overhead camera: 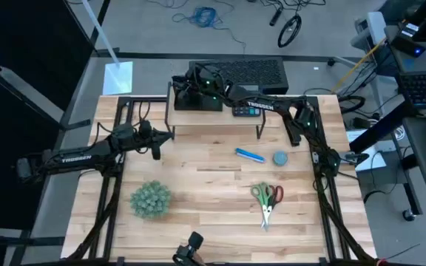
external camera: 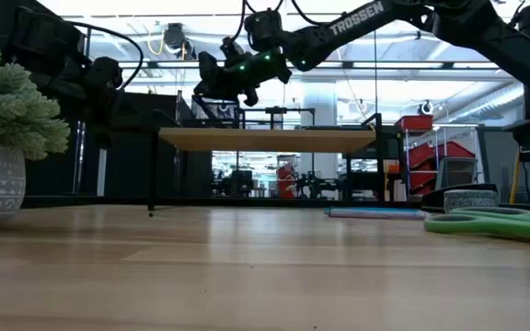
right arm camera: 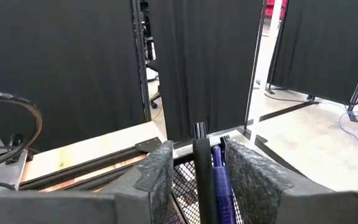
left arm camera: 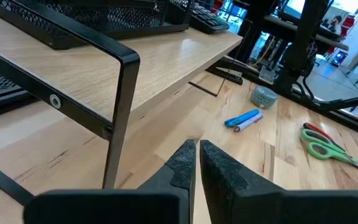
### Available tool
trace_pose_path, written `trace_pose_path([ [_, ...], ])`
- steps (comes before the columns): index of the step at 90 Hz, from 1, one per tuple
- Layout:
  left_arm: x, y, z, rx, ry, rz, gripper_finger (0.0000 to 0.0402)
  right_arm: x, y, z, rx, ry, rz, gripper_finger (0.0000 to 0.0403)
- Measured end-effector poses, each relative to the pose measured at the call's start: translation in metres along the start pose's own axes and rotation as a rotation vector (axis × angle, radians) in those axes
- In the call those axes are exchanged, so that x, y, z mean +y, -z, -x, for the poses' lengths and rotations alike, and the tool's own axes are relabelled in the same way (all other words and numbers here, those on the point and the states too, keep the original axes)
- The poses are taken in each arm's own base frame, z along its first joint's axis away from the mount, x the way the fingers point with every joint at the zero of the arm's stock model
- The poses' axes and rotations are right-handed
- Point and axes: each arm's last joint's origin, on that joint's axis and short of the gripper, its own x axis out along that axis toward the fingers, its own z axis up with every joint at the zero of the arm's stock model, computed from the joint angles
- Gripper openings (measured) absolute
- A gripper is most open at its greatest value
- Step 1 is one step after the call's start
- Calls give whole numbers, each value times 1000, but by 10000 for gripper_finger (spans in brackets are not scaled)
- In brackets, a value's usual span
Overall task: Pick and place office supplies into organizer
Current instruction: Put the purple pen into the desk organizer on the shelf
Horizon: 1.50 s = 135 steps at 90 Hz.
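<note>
The black mesh organizer stands on the wooden riser shelf at the far side. My right gripper hangs over it, open, with a dark pen and a blue pen upright between its fingers in the organizer's mesh. On the table lie one blue pen, one light purple pen and green- and red-handled scissors. My left gripper waits shut at the table's left, beside the shelf's leg. My right gripper reaches over the organizer from the table's right, one finger on each side of the two pens. The blue pen lies close beside one finger; I cannot tell whether they touch. A gap shows between the dark pen and the other finger.
A fuzzy green plant stands near left. A small round grey object lies beside the pens. A calculator sits on the shelf to the right of the organizer. Bare wood lies in the table's middle.
</note>
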Motion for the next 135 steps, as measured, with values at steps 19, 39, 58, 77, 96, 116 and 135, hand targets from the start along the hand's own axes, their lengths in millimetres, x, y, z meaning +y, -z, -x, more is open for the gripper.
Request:
trace_pose_path([
  [19, 0, 0, 0, 0, 0, 0, 10, 7, -15, 8, -34, -13, 30, 132],
  [39, 0, 0, 0, 1, 0, 0, 10, 19, -50, 33, -46, -33, 83, 132],
  [58, 0, 0, 0, 0, 0, 0, 10, 31, -78, 71, 88, -56, 120, 132],
  [77, 0, 0, 0, 0, 0, 0, 10, 44, -88, 120, 359, -94, 161, 132],
  [96, 0, 0, 0, 1, 0, 0, 10, 72, -73, 164, 713, -146, 158, 132],
  [116, 0, 0, 0, 0, 0, 0, 10, 109, -37, 191, 1026, -175, 181, 132],
  [135, 0, 0, 0, 0, 0, 0, 10, 137, 14, 204, 1213, -179, 226, 132],
])
